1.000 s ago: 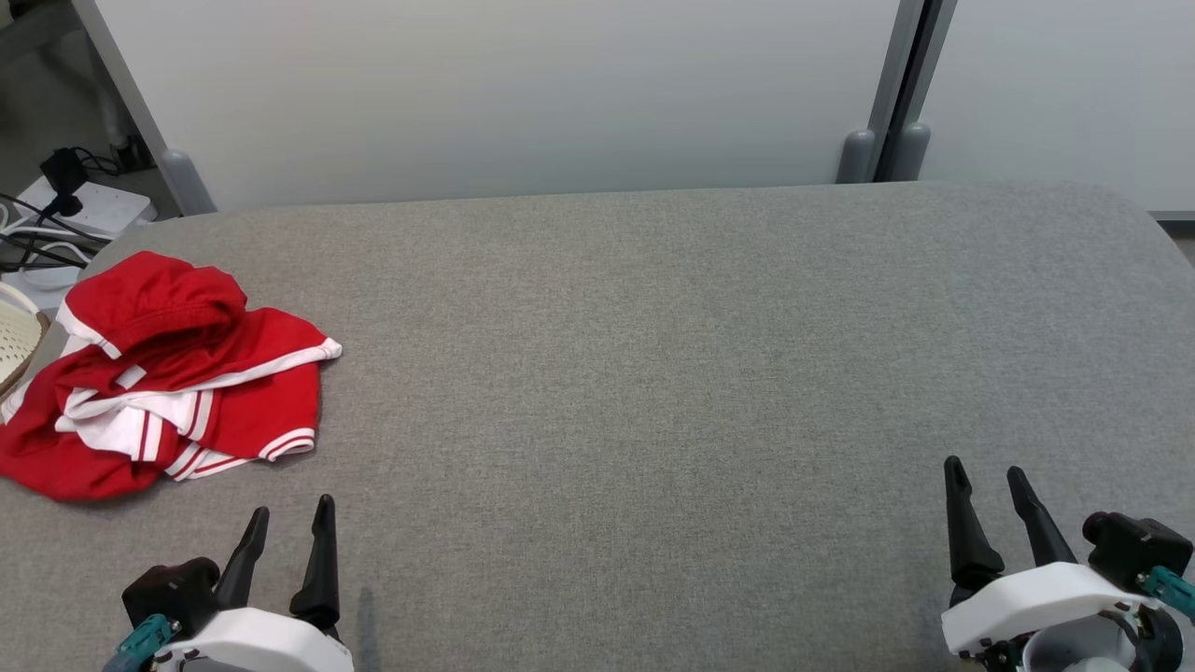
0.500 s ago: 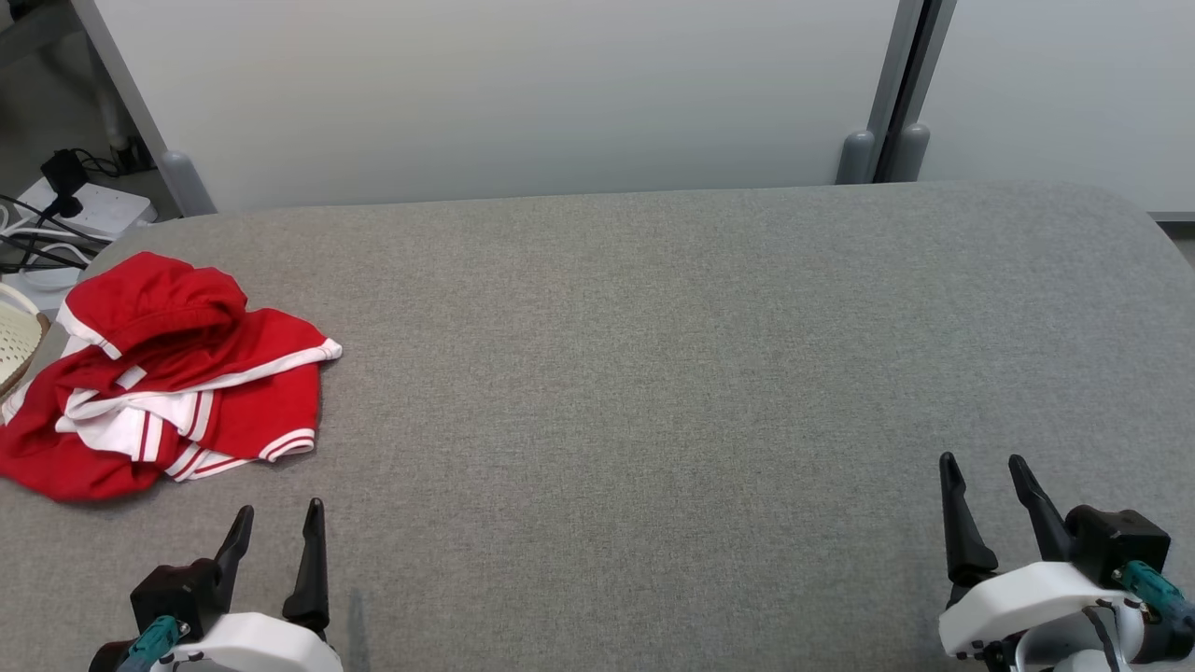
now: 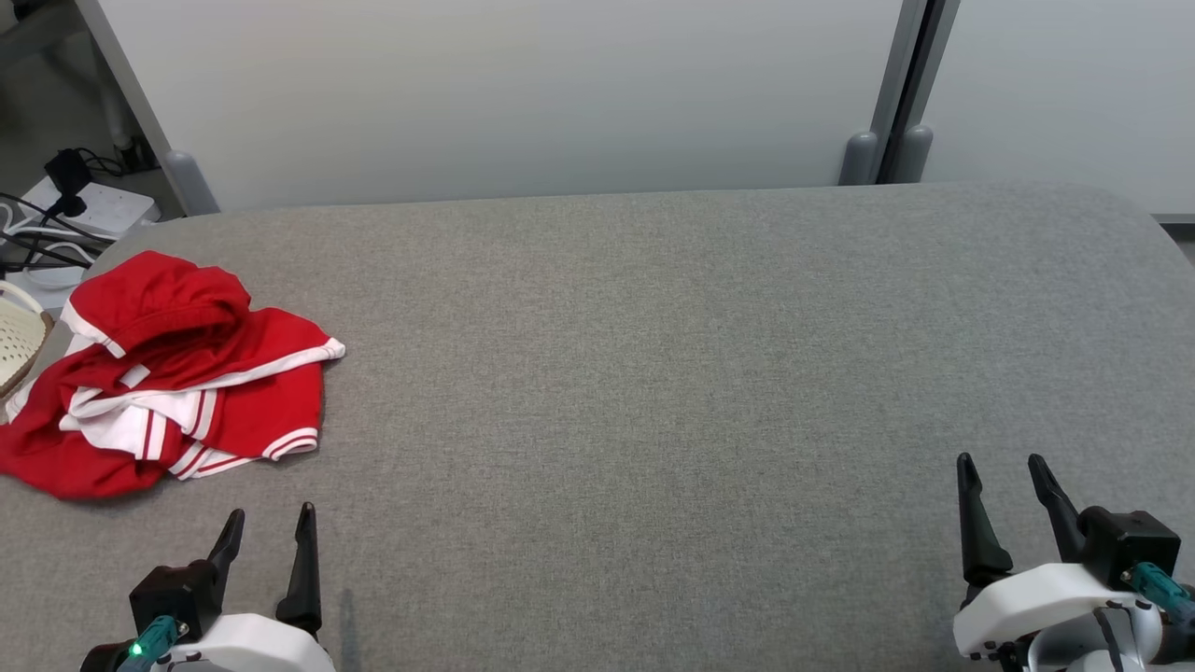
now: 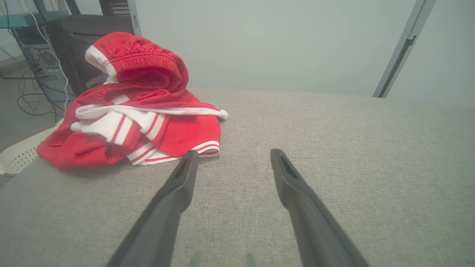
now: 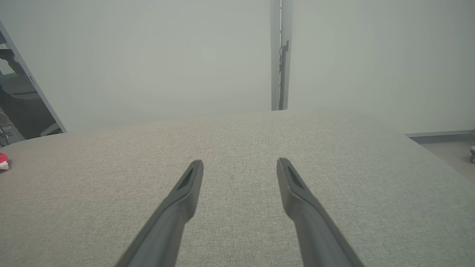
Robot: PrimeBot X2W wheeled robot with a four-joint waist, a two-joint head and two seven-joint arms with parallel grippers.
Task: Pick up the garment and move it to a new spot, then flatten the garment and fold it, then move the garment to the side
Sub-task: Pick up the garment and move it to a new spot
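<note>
Nearest, left gripper (image 3: 271, 511) and right gripper (image 3: 1000, 458) are hovering low over the gray table (image 3: 653, 373), fingers spread apart, holding nothing. Farther, the red-and-white garment (image 3: 177, 373) is lying crumpled near the table's left edge, beside a white basket (image 3: 17, 341).

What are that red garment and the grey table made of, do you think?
Garment: soft, matte cloth, perhaps a terry-like knit; its surface looks fuzzy, with a gathered elastic band and white stripes. Table: covered in matte grey woven fabric; a fine flecked weave shows, and rounded corners hint at padding.
</note>
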